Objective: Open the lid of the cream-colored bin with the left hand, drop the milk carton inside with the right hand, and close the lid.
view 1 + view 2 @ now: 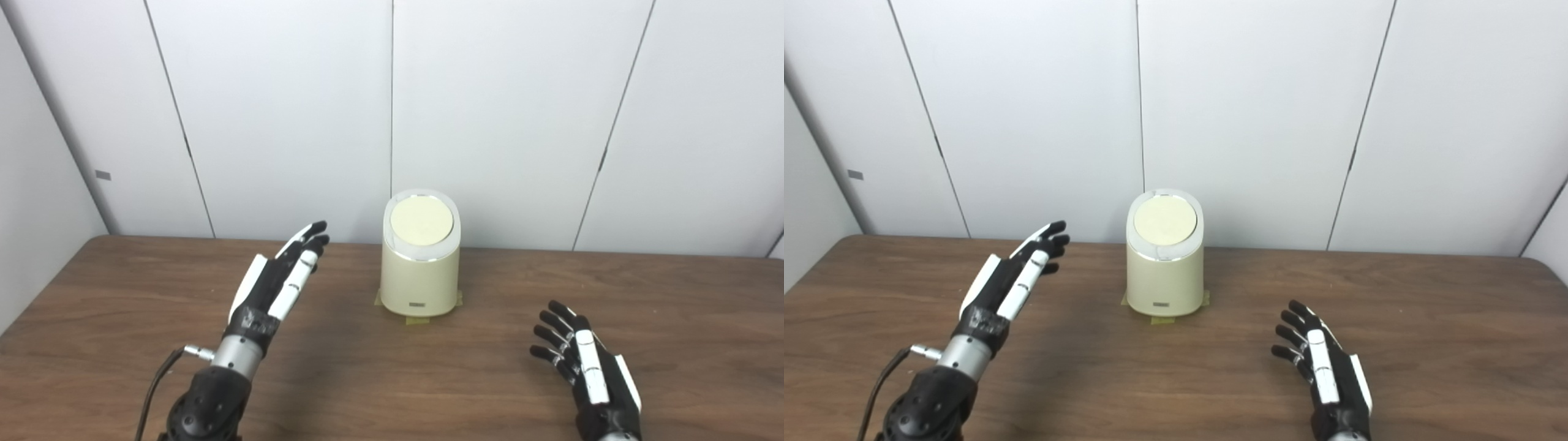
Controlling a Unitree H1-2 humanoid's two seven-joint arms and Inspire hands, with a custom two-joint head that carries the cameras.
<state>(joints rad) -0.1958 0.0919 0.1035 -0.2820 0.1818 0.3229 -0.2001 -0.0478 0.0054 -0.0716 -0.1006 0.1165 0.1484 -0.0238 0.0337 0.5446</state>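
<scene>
The cream-colored bin (420, 275) stands upright at the back middle of the brown table (392, 380), its round lid (422, 220) shut. No milk carton shows in either view. My left hand (278, 278) is open and empty, raised above the table to the left of the bin, fingers stretched toward the wall. My right hand (579, 355) is open and empty, low over the table to the front right of the bin, fingers spread. The bin also shows in the right eye view (1165, 269).
Yellow tape tabs (418, 320) hold the bin's base to the table. White wall panels (392, 110) stand right behind the bin. A cable (160, 380) runs from my left wrist to the bottom edge.
</scene>
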